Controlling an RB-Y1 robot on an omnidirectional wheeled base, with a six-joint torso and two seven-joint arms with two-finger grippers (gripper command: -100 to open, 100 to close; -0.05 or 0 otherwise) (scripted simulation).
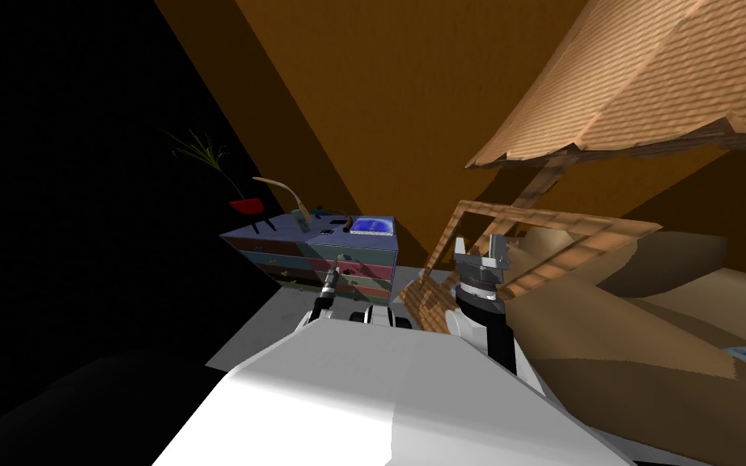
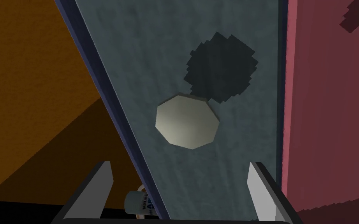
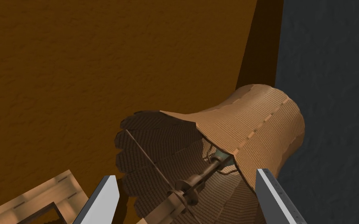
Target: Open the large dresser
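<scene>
Left wrist view: the left claw [image 2: 179, 165] is released, fingers spread wide. A pale eight-sided knob [image 2: 187, 121] sits ahead of it, in line with the gap but not yet between the fingers. The knob is on a grey-blue drawer [image 2: 155, 42] of the dresser [image 1: 315, 255], and a pink drawer [image 2: 330, 97] adjoins it. I judge this to be the approach to the grasp. Push straight on until the fingers flank the knob, centre it and clench firmly. Then pull squarely along the drawer's run, since a slanted pull may slip off so shallow a knob.

From the head, the dresser stands near at 11 o'clock. The right claw [image 1: 479, 245], also released, is raised at 1 o'clock. The dresser's surface carries a blue flat thing [image 1: 372, 224] and a red pot [image 1: 243, 205] with a plant. Grey floor [image 1: 282, 332] lies beneath, with an orange-brown wall [image 1: 412, 97] at 12 o'clock and a black area [image 1: 56, 202] at 9 o'clock.
</scene>
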